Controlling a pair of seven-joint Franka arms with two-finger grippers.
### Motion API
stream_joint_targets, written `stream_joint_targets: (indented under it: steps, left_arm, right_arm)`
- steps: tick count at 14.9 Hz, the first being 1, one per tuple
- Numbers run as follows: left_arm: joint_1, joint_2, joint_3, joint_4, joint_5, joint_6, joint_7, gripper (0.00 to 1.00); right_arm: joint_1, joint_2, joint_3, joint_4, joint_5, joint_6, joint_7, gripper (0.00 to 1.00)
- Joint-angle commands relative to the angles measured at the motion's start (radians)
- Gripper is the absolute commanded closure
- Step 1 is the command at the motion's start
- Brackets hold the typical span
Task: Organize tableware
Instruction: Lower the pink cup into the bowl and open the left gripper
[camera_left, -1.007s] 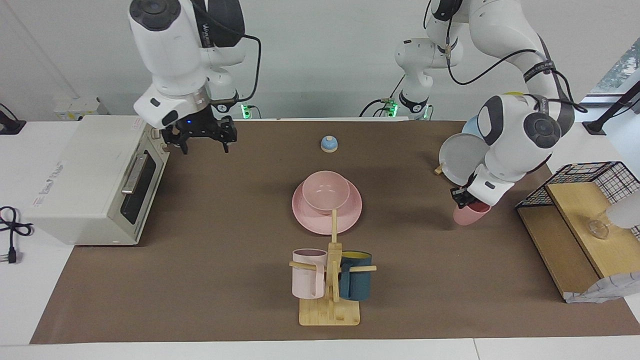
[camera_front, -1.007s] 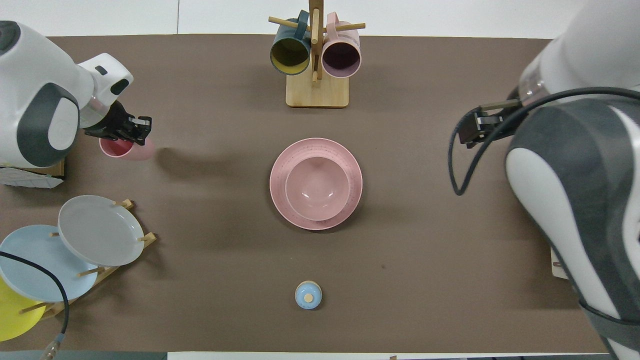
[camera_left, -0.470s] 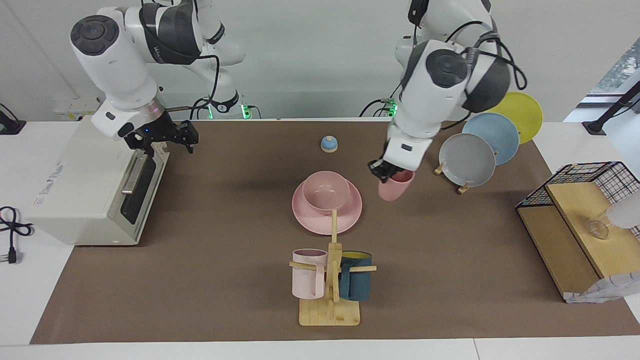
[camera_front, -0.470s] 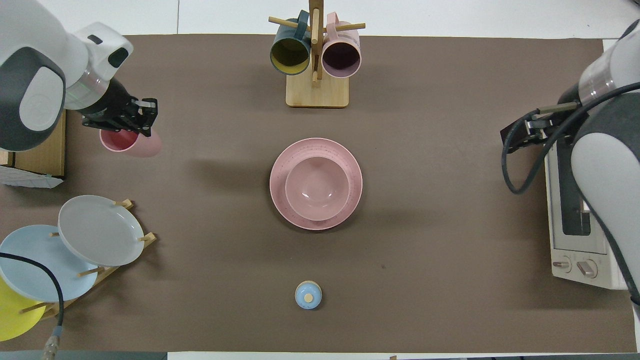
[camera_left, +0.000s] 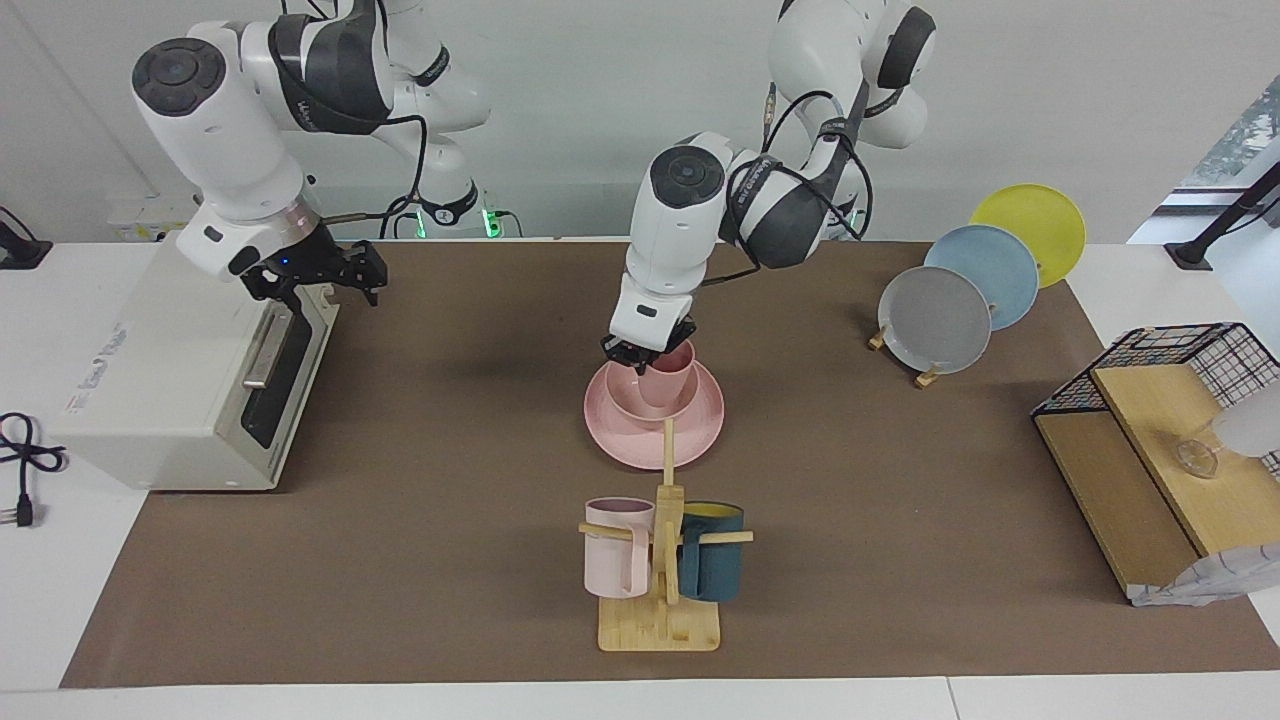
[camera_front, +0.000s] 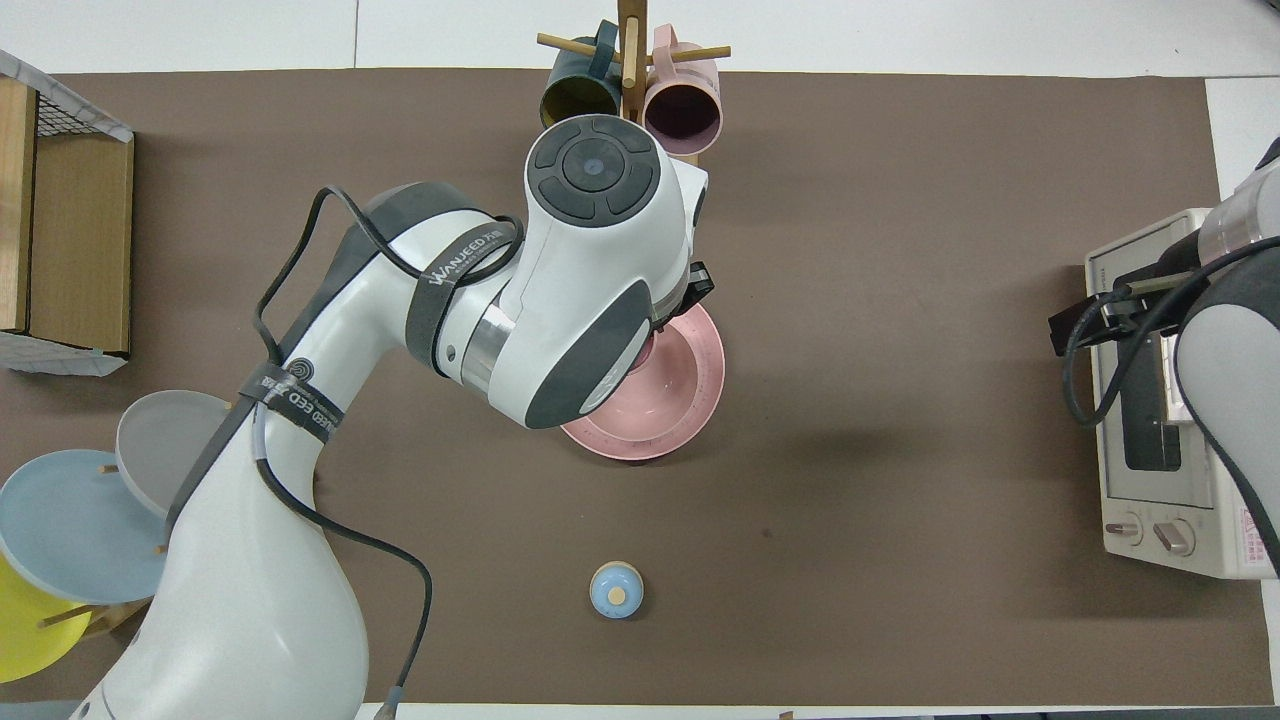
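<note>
Two arms are out: the left gripper pinches the rim of the pink cup, holding it upright above the pink bowl, which sits on the pink plate mid-table, nearer the robots than the mug rack. The right gripper waits over the toaster oven, fingers spread.

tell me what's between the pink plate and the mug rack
Only bare brown mat, shown in the facing view: the pink plate sits nearer the robots, and the mug rack has its upright post overlapping the plate's rim.
</note>
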Motion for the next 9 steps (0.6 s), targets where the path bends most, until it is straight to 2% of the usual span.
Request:
stream_joint_targets:
  steps: [1, 6, 9]
  left_arm:
    - [-0.022, 0.022, 0.018, -0.019, -0.008, 0.018, -0.019, 1.00]
    - [-0.037, 0.027, 0.016, -0.091, -0.016, 0.083, -0.039, 1.00]
    - [-0.038, 0.033, 0.016, -0.100, -0.014, 0.100, -0.044, 1.00]
  right_arm:
    - [-0.011, -0.039, -0.006, -0.044, 0.016, 0.009, -0.030, 0.00]
    - [-0.011, -0.046, -0.006, -0.044, 0.015, -0.005, -0.026, 0.00]
    - [-0.011, -0.053, -0.006, -0.041, 0.015, -0.011, -0.033, 0.00]
